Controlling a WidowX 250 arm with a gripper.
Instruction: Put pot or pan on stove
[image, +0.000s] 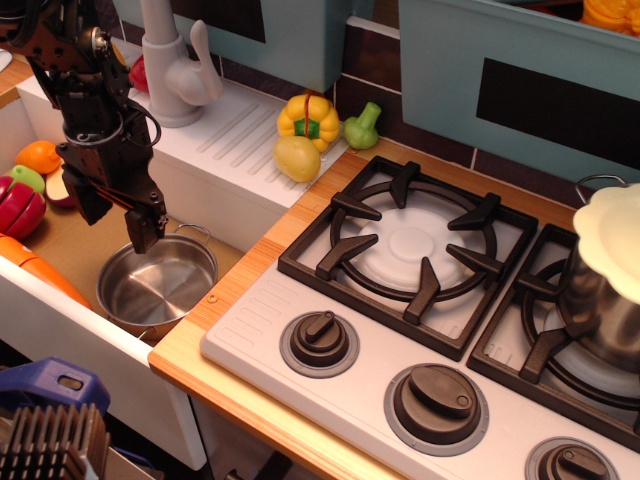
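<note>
The small shiny steel pot (158, 285) with thin wire loop handles sits upright in the sink basin (75, 235), left of the stove. The white-grey stove (262, 330) has black burner grates (410, 245) and dark knobs along its front edge. My black gripper (112, 215) hangs just above the pot's far-left rim. Its fingers are spread open and hold nothing. One fingertip (146, 232) is close over the pot's back rim.
A larger steel pot with a cream lid (605, 275) occupies the right burner. Toy fruit (25, 190) and a carrot (35, 265) lie in the sink's left part. A white faucet (175, 65), a yellow pepper (308, 120) and a potato (296, 158) stand behind. A wooden counter edge (235, 270) separates sink and stove.
</note>
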